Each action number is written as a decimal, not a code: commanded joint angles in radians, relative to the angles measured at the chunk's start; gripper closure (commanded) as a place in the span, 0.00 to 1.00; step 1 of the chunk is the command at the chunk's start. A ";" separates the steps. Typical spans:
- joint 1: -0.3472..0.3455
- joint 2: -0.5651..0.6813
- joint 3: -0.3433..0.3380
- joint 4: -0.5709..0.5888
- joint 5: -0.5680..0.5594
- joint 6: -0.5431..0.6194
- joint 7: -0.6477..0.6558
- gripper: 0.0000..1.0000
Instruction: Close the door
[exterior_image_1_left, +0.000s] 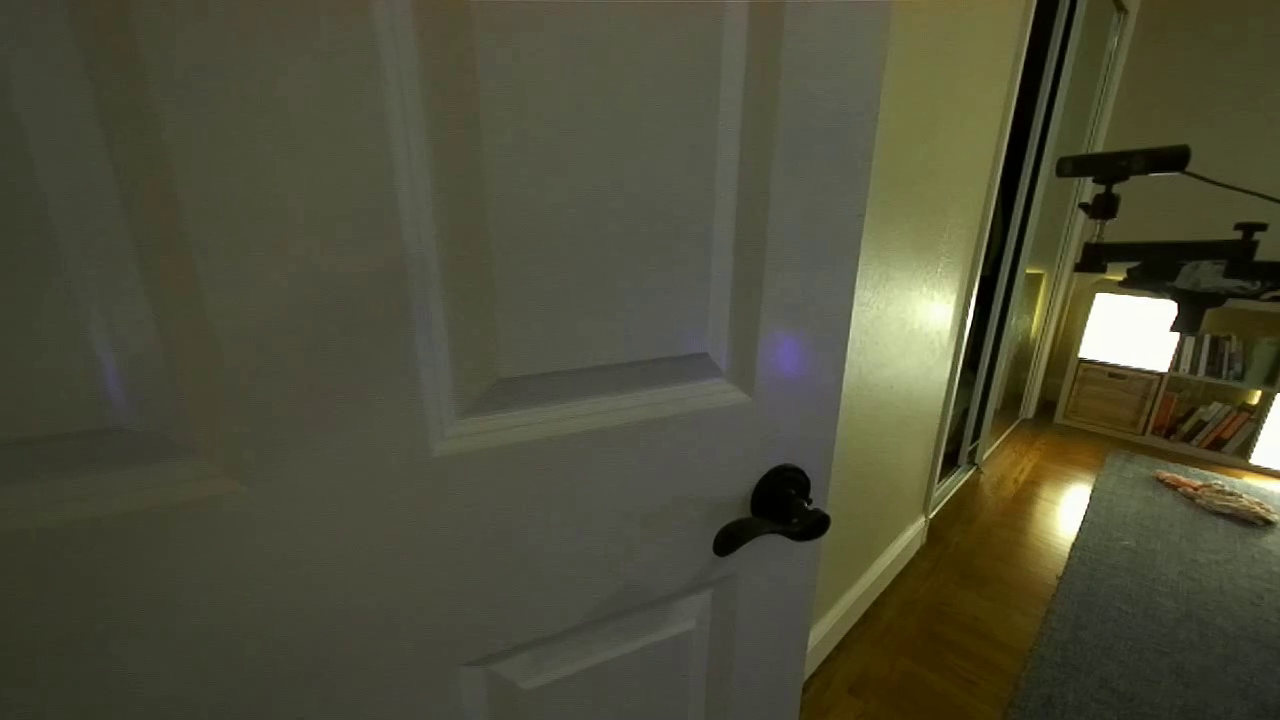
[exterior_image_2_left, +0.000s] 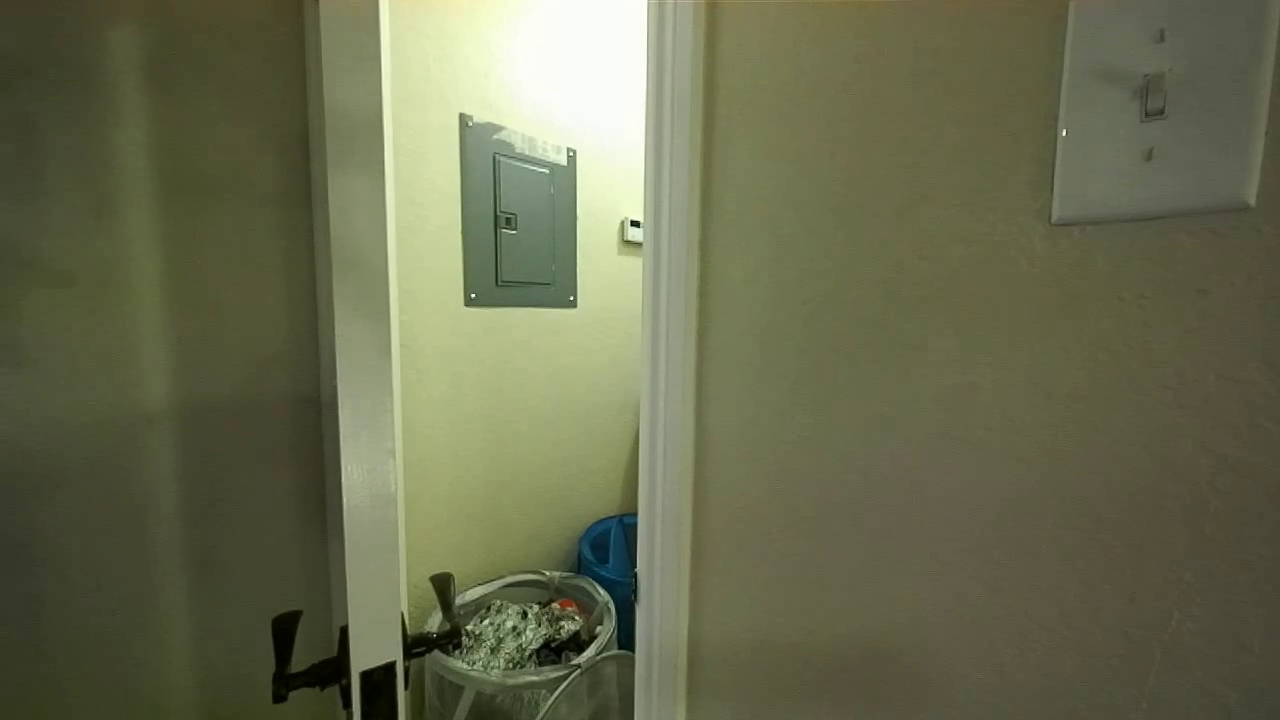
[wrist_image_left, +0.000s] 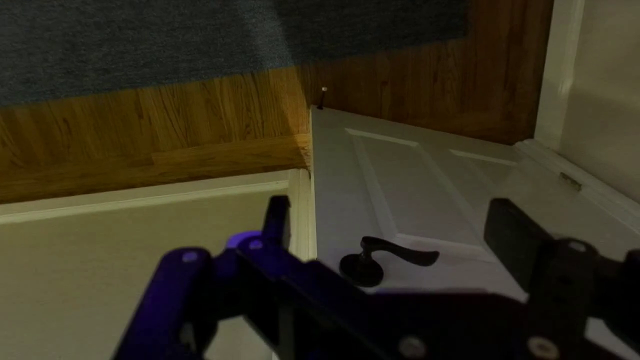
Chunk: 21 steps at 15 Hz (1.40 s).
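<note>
The white panelled door (exterior_image_1_left: 600, 520) fills much of an exterior view, with its black lever handle (exterior_image_1_left: 775, 515) near the free edge. In an exterior view the door's edge (exterior_image_2_left: 362, 300) stands apart from the white door frame (exterior_image_2_left: 668, 350), so the door is ajar. Levers show on both its faces there. In the wrist view the door (wrist_image_left: 340, 185) and its handle (wrist_image_left: 364, 265) appear beyond my gripper (wrist_image_left: 390, 215). The gripper is open and empty, its fingers either side of the handle in the picture, apart from it. The gripper is out of both exterior views.
Through the gap are a laundry hamper (exterior_image_2_left: 600, 625), a blue bin (exterior_image_2_left: 605, 550) and a grey electrical panel (exterior_image_2_left: 525, 220). A dark-framed sliding door (exterior_image_1_left: 1050, 240), a black camera on a mount (exterior_image_1_left: 1125, 163), a bookshelf (exterior_image_1_left: 1110, 395) and a grey rug (exterior_image_1_left: 1150, 610) are beyond.
</note>
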<state>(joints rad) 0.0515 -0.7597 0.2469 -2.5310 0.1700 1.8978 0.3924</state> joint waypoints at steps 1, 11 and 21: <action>-0.022 0.101 -0.007 -0.004 -0.018 0.161 -0.009 0.00; -0.038 0.470 -0.091 0.143 -0.047 0.450 -0.055 0.46; -0.029 0.633 -0.126 0.320 -0.087 0.583 -0.047 0.95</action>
<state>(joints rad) 0.0135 -0.1481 0.1301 -2.2421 0.1136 2.4414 0.3259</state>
